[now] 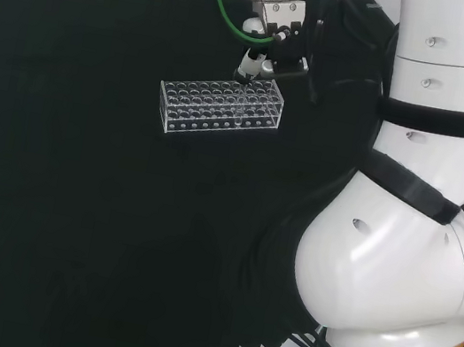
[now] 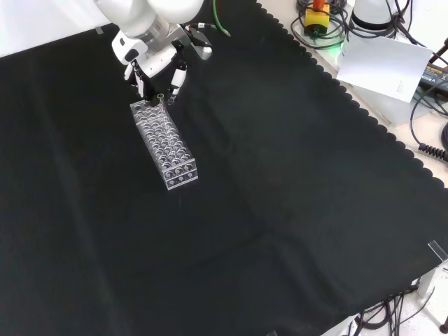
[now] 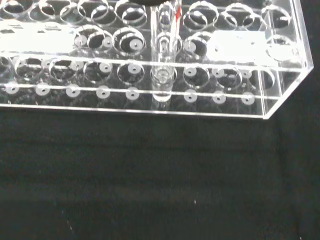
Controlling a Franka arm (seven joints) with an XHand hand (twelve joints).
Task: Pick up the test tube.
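Your black-clothed counter (image 2: 294, 210) carries a clear tube rack (image 2: 164, 143) at the front view's upper left; your hand (image 2: 157, 66) pinches the upright test tube (image 3: 164, 55) there.

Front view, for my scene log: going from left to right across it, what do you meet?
Rack with the hand over its far end → bare black cloth → white paper sheet off the cloth's edge.

A clear glass test tube (image 3: 163, 55) stands upright in a hole of the clear plastic rack (image 3: 280, 107), in the row along its edge.
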